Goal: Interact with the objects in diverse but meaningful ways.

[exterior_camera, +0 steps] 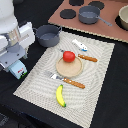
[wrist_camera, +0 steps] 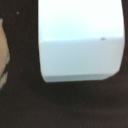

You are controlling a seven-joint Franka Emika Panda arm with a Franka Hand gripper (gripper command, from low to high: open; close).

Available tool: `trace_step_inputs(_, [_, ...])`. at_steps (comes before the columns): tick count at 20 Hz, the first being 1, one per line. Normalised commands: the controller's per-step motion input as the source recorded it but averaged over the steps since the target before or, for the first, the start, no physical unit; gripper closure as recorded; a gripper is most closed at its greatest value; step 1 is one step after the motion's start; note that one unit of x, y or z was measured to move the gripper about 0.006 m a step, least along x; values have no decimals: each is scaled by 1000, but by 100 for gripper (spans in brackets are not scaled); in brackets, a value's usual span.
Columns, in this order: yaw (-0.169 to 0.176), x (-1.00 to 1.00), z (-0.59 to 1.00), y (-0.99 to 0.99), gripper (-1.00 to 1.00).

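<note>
- The pale blue-white carton with a green mark fills the wrist view, on the table below the open fingers, not held.
- At the striped beige placemat's six o'clock lies the yellow banana.

A robot test bench laid out as a pretend kitchen: a black table holds a striped placemat, a round wooden plate, toy food, and a brown play stove with black burners and a saucepan.
</note>
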Motion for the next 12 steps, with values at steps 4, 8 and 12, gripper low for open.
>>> trace_step_inputs(4, [0,206,-156,-54,-100])
trace_step_inputs(8, [0,135,-181,-91,-100])
trace_step_inputs(12, [0,98,-139,-130,-100])
